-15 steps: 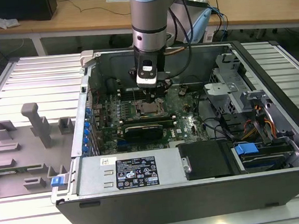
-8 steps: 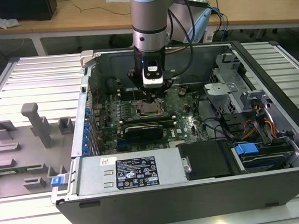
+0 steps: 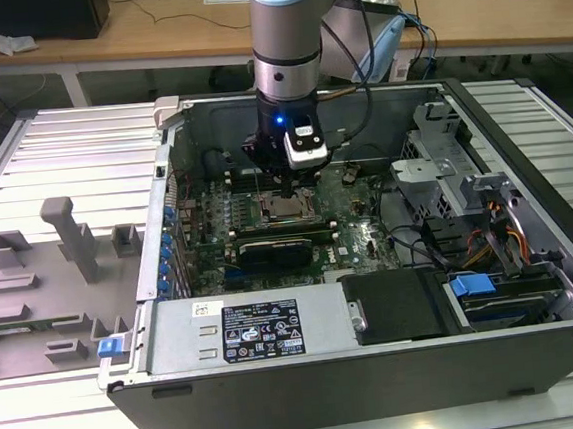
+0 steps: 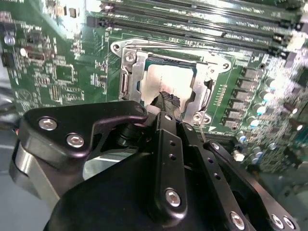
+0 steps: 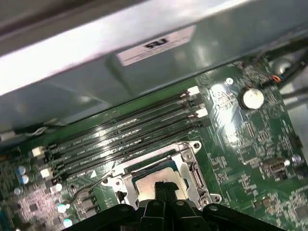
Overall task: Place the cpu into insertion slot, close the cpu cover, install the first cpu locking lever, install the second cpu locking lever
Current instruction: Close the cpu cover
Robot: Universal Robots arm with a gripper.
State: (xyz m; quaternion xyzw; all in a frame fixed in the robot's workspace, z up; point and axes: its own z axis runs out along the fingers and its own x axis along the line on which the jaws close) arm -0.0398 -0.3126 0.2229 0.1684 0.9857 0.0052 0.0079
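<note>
We see the gripper (image 4: 168, 102) clenched on nothing, tips just above the cpu (image 4: 168, 79). The chip lies flat in the insertion slot (image 4: 140, 86), framed by the cpu cover (image 4: 131, 72), beside the memory slots (image 4: 192, 24). We judge it light, stiff, slick-topped and fragile, best held by its edges.

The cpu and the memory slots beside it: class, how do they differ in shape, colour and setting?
Shape: the cpu is one flat square; the memory slots are several long narrow rows. Colour: the cpu is silver-grey, the memory slots black. Setting: the cpu sits framed by the cpu cover; the memory slots lie unframed. Both sit on the green board.
</note>
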